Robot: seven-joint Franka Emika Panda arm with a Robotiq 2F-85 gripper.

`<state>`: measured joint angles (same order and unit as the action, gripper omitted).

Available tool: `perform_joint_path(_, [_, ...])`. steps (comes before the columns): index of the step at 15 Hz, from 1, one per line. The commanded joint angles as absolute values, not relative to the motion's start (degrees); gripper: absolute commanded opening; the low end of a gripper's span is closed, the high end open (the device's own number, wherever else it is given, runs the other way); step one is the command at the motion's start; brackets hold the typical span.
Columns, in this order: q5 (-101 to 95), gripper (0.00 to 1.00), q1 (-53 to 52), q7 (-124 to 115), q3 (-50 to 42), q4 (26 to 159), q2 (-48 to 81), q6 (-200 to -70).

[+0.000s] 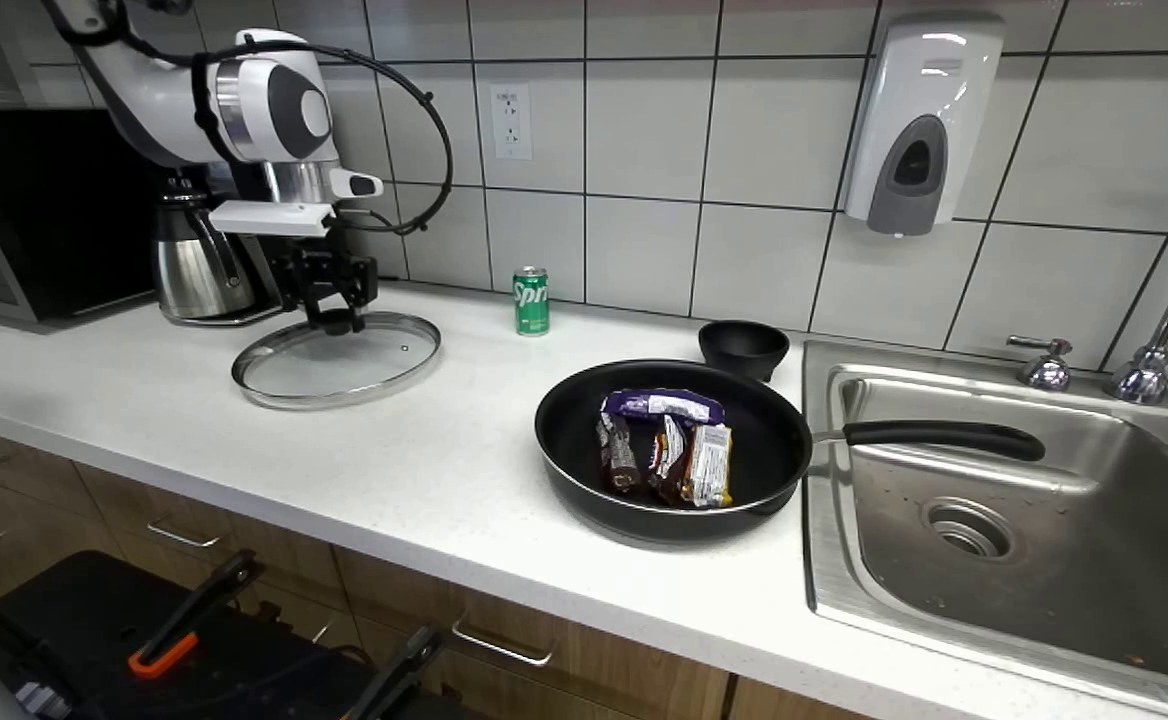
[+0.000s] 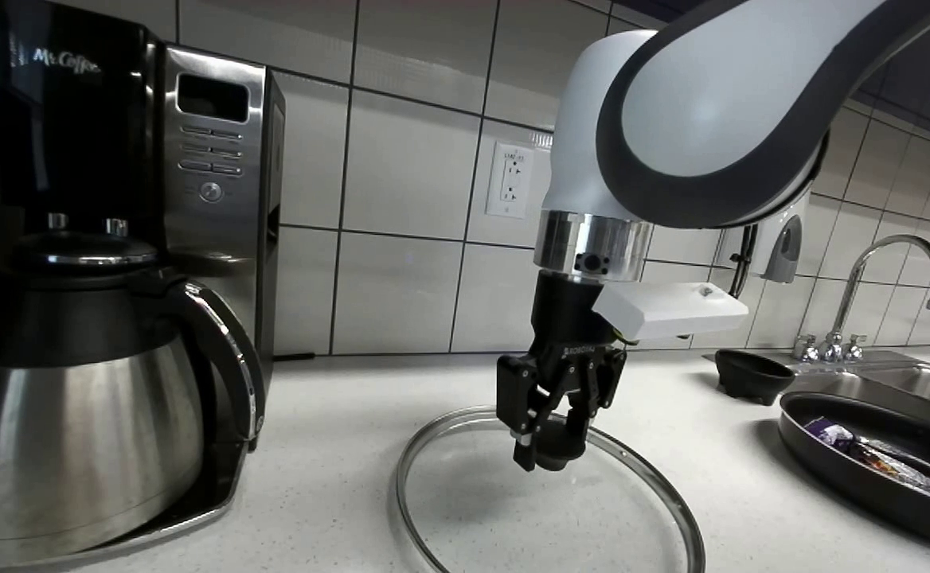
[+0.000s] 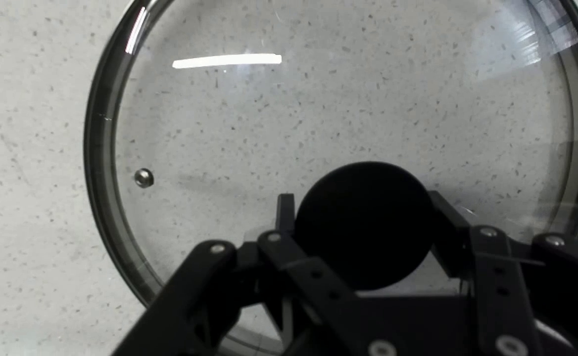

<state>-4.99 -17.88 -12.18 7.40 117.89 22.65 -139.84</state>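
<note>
Tiled wall (image 1: 644, 125) backs hand (image 2: 552, 444) and lid (image 1: 337, 368) in both exterior views only.

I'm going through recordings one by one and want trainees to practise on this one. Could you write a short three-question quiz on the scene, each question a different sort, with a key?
1. Open question: What does the end effector have in its grip?
2. Fill in the blank: The handle of the frying pan reaches out over the ____.
3. True or false: The green can stands inside the frying pan.

Key:
1. The black knob of the glass lid.
2. Sink.
3. False: it stands on the counter.
</note>
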Motion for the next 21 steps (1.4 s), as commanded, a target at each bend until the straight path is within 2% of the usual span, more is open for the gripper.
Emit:
perform_joint_path(1, [-5.42, 0.39, -17.45, -14.20, 7.20, 122.51, 16.14, -140.20])
perform_joint_path(10, [-6.31, 0.39, -15.66, -20.67, 5.20, 132.13, 6.64, -140.86])
perform_joint_path(21, [-6.38, 0.39, -8.35, -20.53, 3.09, 142.11, -3.15, -143.80])
